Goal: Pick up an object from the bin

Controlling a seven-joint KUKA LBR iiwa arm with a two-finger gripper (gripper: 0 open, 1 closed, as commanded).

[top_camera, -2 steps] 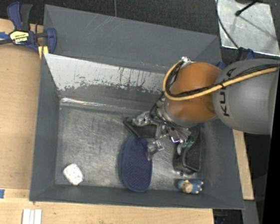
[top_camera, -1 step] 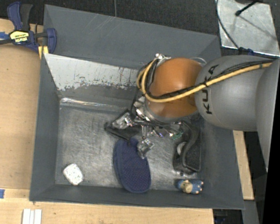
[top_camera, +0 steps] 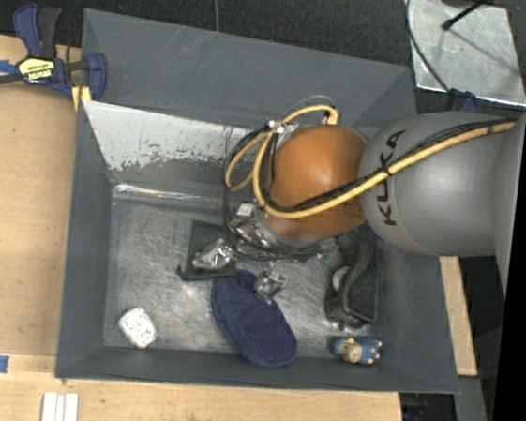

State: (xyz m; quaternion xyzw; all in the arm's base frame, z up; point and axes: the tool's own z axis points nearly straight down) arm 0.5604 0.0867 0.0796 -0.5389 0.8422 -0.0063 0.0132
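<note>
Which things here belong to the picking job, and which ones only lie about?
Job: claw; bin; dark blue knitted pouch and flat black piece, both nearest the claw.
Lying about: white cube, lower left corner; little blue toy, lower right corner; black curved object, right side.

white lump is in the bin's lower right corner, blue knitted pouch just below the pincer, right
No: the camera view shows the white lump in the bin's lower left corner. The blue knitted pouch does lie just below the pincer.

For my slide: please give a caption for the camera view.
End effector low in grey bin, beside dark blue fabric pouch.
</note>
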